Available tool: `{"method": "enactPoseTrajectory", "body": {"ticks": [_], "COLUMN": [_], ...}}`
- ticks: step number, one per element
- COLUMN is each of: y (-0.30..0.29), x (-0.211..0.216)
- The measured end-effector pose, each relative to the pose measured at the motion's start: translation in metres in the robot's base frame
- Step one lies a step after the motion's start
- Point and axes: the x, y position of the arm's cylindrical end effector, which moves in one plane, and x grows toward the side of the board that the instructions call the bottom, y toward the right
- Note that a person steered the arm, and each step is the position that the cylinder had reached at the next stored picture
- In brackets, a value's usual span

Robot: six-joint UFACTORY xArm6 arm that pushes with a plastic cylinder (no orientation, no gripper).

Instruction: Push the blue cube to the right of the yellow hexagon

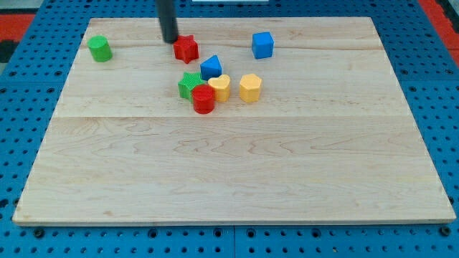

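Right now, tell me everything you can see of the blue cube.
The blue cube is a small solid block of plain bright blue, looking like smooth plastic. It sits flat on the wooden board near the view's top, right of centre, turned slightly so that one corner faces the camera, its top face lighter than its sides. Nothing touches it. The yellow hexagon lies below it, a little to the view's left; the blue triangular block lies lower left. My tip is well to the view's left, beside the red star.
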Motion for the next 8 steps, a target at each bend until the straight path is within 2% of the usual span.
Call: {"method": "enactPoseTrajectory", "body": {"ticks": [1, 2, 3, 5, 6, 7, 8], "y": [0.009, 0.049, 0.062, 0.062, 0.102, 0.123, 0.131], "x": [-0.006, -0.007, -0.011, -0.016, -0.017, -0.015, 0.015]}}
